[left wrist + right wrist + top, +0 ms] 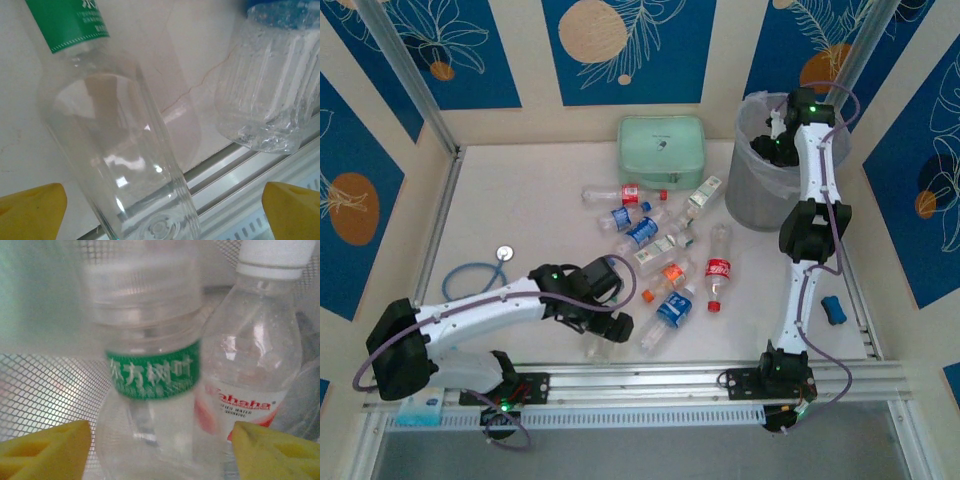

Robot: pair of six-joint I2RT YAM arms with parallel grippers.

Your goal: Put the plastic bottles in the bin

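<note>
About nine plastic bottles (718, 268) on table (520, 200), one bin (750, 200). My right pincer (161, 452) hangs apart in bin; left pincer (162, 210), low, apart astride one green-label bottle (115, 150).

— What stands round the table (510, 200)?

— Behind it and on both sides, cream walls (725, 60) set with deep blue panels (670, 60). The panels carry white leaf drawings and orange discs (592, 30).

— And the table itself?

— It has a pale matt top, evenly lit, with soft shadows. Slanting metal posts (408, 78) rise from its far corners, and an aluminium rail (660, 378) runs along its near edge.
</note>
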